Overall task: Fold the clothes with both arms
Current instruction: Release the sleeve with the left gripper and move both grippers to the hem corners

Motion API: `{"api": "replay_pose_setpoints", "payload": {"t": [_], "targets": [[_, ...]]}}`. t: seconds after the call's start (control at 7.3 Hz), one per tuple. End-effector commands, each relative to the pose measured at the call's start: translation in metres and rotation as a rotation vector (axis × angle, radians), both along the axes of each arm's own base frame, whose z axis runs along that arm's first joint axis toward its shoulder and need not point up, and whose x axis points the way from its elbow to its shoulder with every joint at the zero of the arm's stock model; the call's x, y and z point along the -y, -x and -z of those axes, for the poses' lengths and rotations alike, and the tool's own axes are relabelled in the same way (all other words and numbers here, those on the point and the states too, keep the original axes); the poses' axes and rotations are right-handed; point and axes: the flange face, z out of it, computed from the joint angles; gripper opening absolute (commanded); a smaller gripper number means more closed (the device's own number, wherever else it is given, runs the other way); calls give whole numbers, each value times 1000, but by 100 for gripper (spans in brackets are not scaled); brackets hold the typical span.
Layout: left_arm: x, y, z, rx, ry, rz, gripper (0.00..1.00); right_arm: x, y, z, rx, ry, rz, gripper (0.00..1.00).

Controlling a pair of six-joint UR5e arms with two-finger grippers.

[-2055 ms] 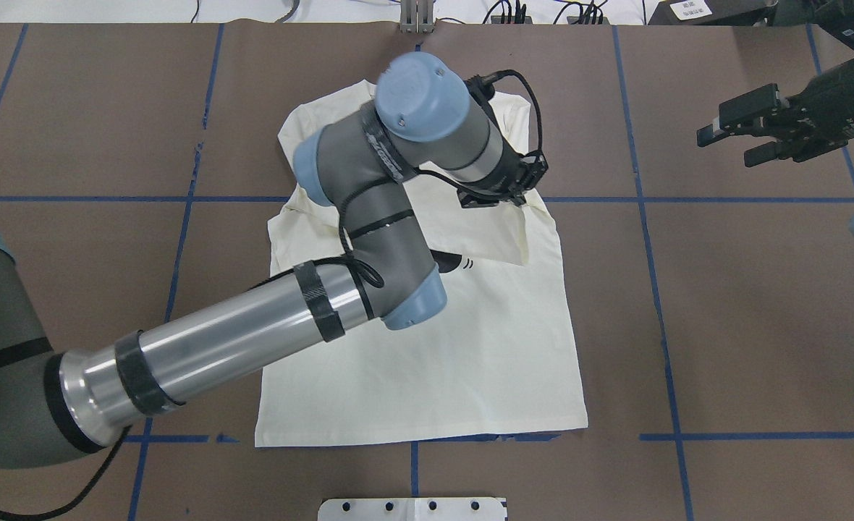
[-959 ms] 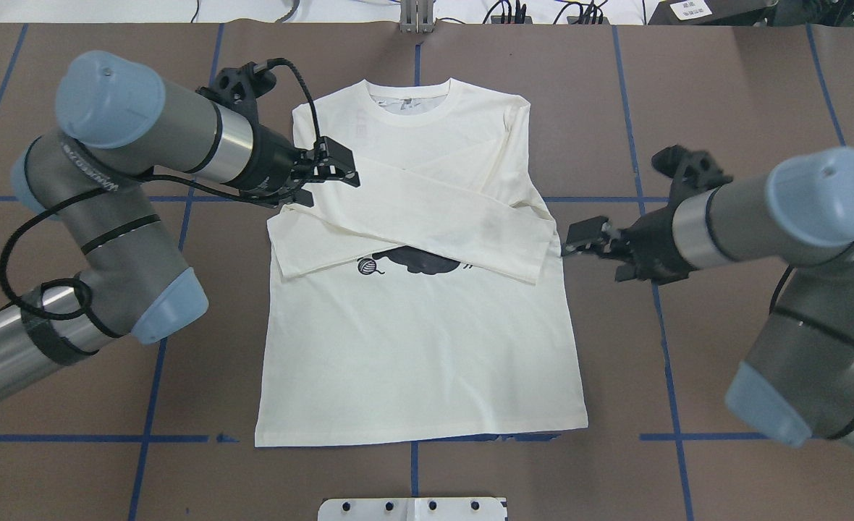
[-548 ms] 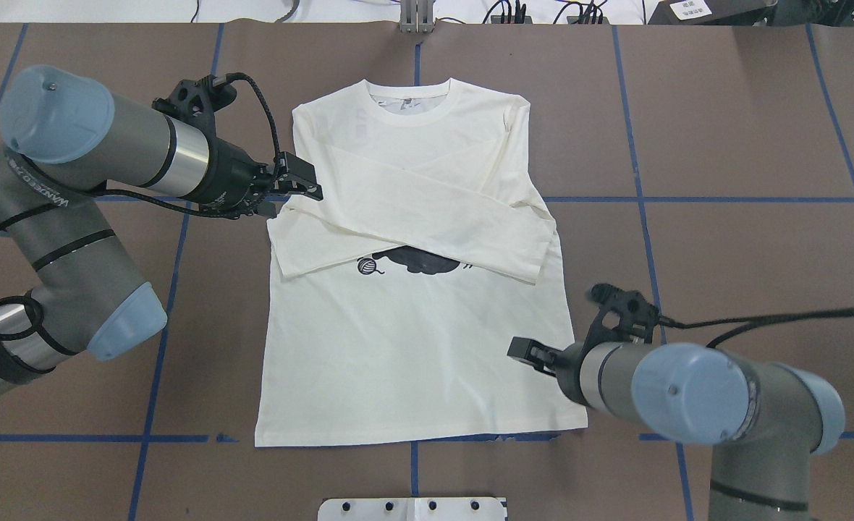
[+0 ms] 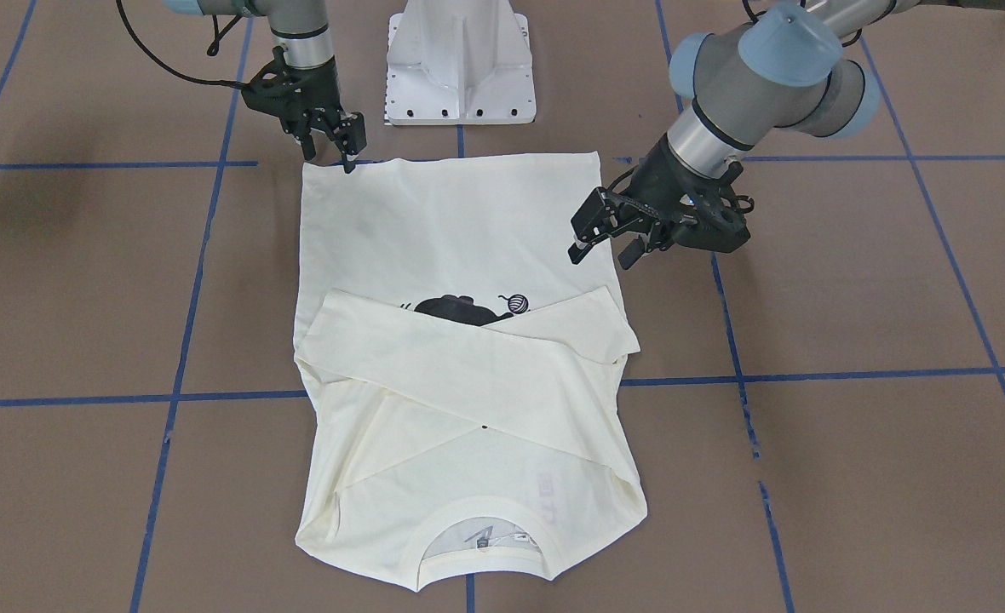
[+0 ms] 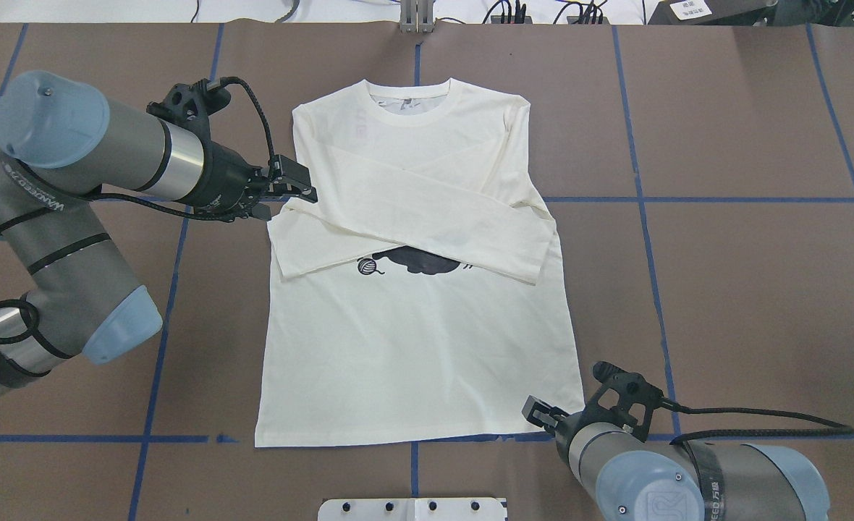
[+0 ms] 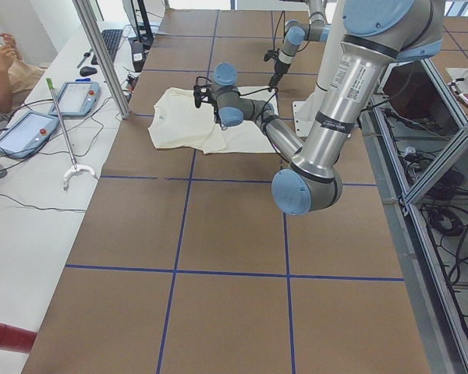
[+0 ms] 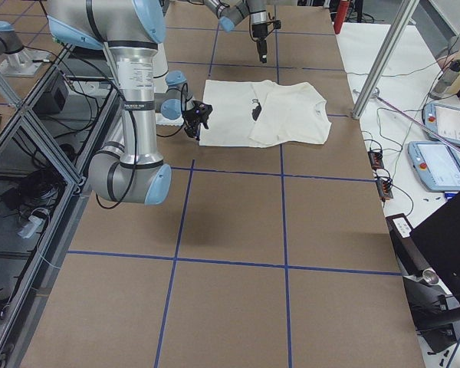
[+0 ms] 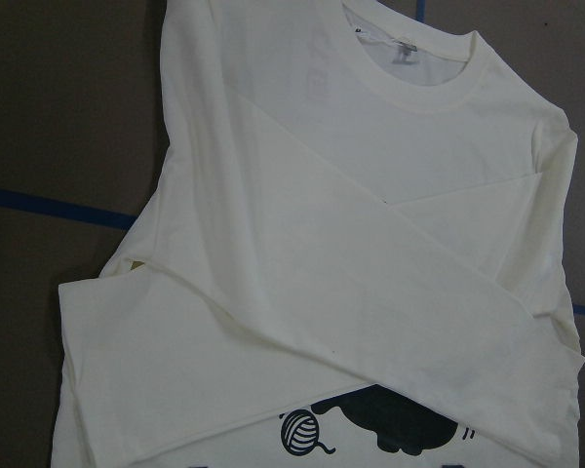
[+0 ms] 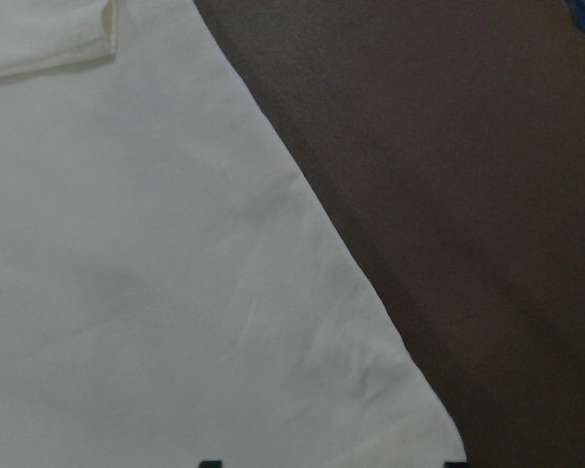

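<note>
While the cream T-shirt (image 5: 420, 347) lies flat on the brown desk (image 5: 745, 289), sleeves (image 5: 427, 210) crossed over its cat print (image 5: 416, 260), left fingers (image 4: 589, 223) spread and empty by its side edge, right fingers (image 4: 351, 140) spread and empty over its hem corner

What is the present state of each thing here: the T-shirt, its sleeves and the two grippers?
T-shirt: lying flat, front up, body not yet folded.
Sleeves: both folded in, crossed over the front.
Left gripper: jaws open, empty, at the shirt's side edge.
Right gripper: jaws open, empty, at a hem corner.
</note>
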Motion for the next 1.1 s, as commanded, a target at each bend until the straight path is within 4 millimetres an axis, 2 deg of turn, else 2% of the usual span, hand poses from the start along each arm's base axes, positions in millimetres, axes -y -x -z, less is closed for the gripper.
{"api": "replay_pose_setpoints", "payload": {"t": [0.0, 0.14, 0.27, 0.41, 0.55, 0.69, 0.82, 0.96], "targets": [[-1, -1, 2, -3, 1, -1, 86, -2, -5, -15, -34, 4, -6, 67], [-1, -1, 1, -1, 2, -1, 86, -1, -6, -18, -41, 4, -8, 55], [-1, -1, 2, -3, 1, -1, 86, -1, -6, -17, -39, 4, -10, 27], [0, -2, 0, -1, 2, -1, 86, -2, -9, -24, -54, 4, -6, 0], [-1, -1, 3, -5, 1, 0, 86, -2, -11, -29, -62, 4, -7, 0], [-8, 7, 19, -48, 57, 29, 86, -3, -15, -21, -47, 4, -6, 0], [-29, 20, 19, -80, 139, 62, 86, -3, -24, -3, -8, 3, -2, 0], [-91, -3, -13, -13, 166, 88, 86, -3, -31, 10, 21, 1, -2, 0]]}}
